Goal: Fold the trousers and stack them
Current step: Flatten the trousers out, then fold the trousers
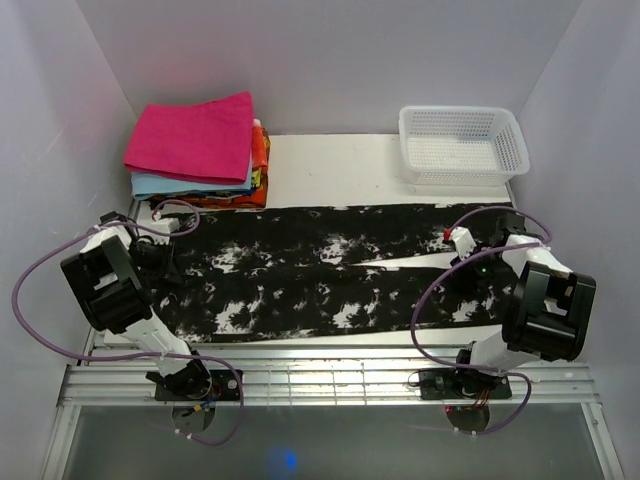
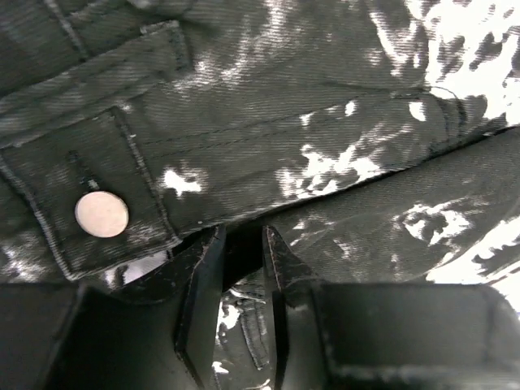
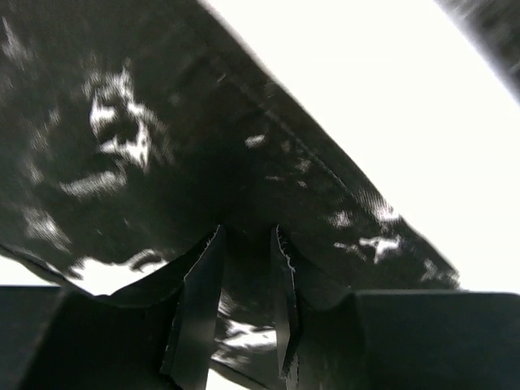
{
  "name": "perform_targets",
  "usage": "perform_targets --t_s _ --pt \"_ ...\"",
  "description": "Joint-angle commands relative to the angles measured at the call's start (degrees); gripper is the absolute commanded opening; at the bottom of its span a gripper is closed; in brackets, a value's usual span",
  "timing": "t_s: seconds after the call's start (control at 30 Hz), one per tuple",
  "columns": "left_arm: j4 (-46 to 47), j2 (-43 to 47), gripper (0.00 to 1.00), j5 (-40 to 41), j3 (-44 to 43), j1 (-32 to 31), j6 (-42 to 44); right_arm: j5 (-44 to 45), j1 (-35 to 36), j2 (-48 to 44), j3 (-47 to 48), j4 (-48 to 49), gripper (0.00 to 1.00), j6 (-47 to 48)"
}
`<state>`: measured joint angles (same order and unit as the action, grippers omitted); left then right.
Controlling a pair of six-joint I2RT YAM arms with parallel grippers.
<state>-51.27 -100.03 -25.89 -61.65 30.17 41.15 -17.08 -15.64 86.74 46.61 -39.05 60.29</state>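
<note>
Black trousers with white blotches (image 1: 330, 270) lie spread flat across the table, waist to the left and legs to the right. My left gripper (image 1: 166, 254) is at the waist end. In the left wrist view its jaws (image 2: 242, 240) stand part open at the waistband fabric, next to a metal button (image 2: 101, 214). My right gripper (image 1: 463, 262) is at the leg end. In the right wrist view it (image 3: 246, 240) is part open at the dark cloth of a trouser leg (image 3: 162, 146).
A stack of folded clothes (image 1: 200, 150) with a pink piece on top stands at the back left. A white mesh basket (image 1: 462, 145) stands at the back right. Bare white table (image 1: 330, 170) lies between them. Purple cables loop beside both arms.
</note>
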Motion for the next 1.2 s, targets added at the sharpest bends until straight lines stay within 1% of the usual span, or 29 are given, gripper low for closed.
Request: perform_targets --t_s 0.0,0.1,0.13,0.17,0.2,0.23,0.27,0.3,0.33,0.4,0.43,0.5,0.53,0.6,0.7,0.73,0.8,0.83,0.87,0.93,0.97,1.0,1.07,1.1,1.17 --pt "-1.0 -0.3 0.35 5.4 -1.8 3.7 6.4 3.5 0.4 -0.9 -6.1 -12.6 0.34 5.0" --pt "-2.8 -0.2 0.38 5.9 -7.2 4.9 8.2 0.0 -0.2 -2.7 0.9 -17.2 0.37 4.8" --pt "-3.1 -0.1 0.39 5.4 -8.9 4.9 8.2 -3.1 -0.4 -1.6 3.9 -17.8 0.37 3.8" --pt "-3.4 -0.3 0.41 4.5 -12.8 4.8 7.7 -4.7 -0.3 -0.6 10.4 -18.1 0.37 2.6" --pt "-4.4 -0.6 0.41 2.4 -15.0 4.7 6.0 -7.8 -0.4 0.8 13.7 -18.8 0.37 1.6" --pt "-5.1 -1.9 0.42 1.1 -17.1 4.2 5.2 -9.2 -0.3 4.3 17.0 -18.4 0.38 -1.5" --pt "-5.9 -2.8 0.42 0.1 -20.7 3.8 4.4 -10.2 0.0 6.1 22.9 -18.2 0.38 -2.8" --pt "-7.2 -3.5 0.43 -2.0 -21.9 3.2 3.3 -11.4 0.3 8.2 25.7 -17.6 0.38 -3.9" --pt "-7.4 -4.8 0.43 -3.0 -22.7 2.3 2.8 -11.7 0.8 12.0 30.8 -16.8 0.38 -6.4" --pt "-6.7 -5.7 0.43 -5.3 -23.9 1.3 1.7 -12.4 1.0 15.7 35.3 -15.4 0.38 -8.6" --pt "-6.0 -6.1 0.43 -7.1 -24.0 0.3 -0.3 -12.7 1.3 19.2 37.4 -13.5 0.38 -10.4" --pt "-3.9 -7.5 0.43 -8.3 -24.1 -0.6 -2.0 -12.3 2.3 22.8 42.7 -12.8 0.38 -11.4" --pt "-3.1 -7.9 0.43 -8.3 -23.9 -1.9 -3.6 -11.7 2.7 25.9 44.3 -12.6 0.38 -11.9" --pt "-0.9 -9.4 0.43 -7.8 -23.5 -3.3 -4.9 -9.3 4.1 28.4 46.1 -12.0 0.36 -12.7" --pt "2.2 -11.1 0.43 -6.0 -22.5 -4.9 -7.5 -6.1 4.9 29.9 43.4 -7.6 0.36 -13.0" --pt "2.3 -11.9 0.43 -5.6 -22.6 -5.5 -7.7 -2.8 5.0 29.9 40.3 -6.4 0.34 -12.9" --pt "2.7 -13.2 0.43 -4.1 -22.4 -5.7 -7.7 0.9 5.0 29.6 36.3 -3.5 0.28 -11.8" --pt "2.8 -14.0 0.43 -3.6 -22.0 -5.7 -7.7 4.2 5.0 28.7 31.3 -2.6 0.27 -10.8" --pt "2.8 -14.4 0.43 -2.9 -21.3 -5.7 -7.6 5.5 5.0 28.0 28.7 -1.9 0.26 -9.6" --pt "2.3 -14.5 0.42 -1.6 -20.1 -5.7 -6.0 8.0 4.8 24.8 23.5 0.0 0.25 -6.4" --pt "1.8 -14.3 0.36 -1.4 -18.7 -5.7 -5.1 8.1 4.6 23.6 19.3 0.0 0.25 -5.3" --pt "-0.5 -14.1 0.33 -1.5 -18.1 -5.7 -2.4 8.2 4.3 22.3 17.5 -0.2 0.25 -4.5" --pt "-4.3 -13.0 0.29 -1.7 -16.1 -5.7 0.4 8.0 4.0 18.7 13.3 -1.4 0.25 -1.2" --pt "-5.5 -12.3 0.27 -2.1 -15.8 -5.7 3.1 7.9 3.8 17.4 12.4 -2.9 0.25 0.2" --pt "-8.3 -9.6 0.27 -2.8 -15.7 -5.4 5.9 7.6 3.5 14.3 11.1 -4.6 0.25 4.0"
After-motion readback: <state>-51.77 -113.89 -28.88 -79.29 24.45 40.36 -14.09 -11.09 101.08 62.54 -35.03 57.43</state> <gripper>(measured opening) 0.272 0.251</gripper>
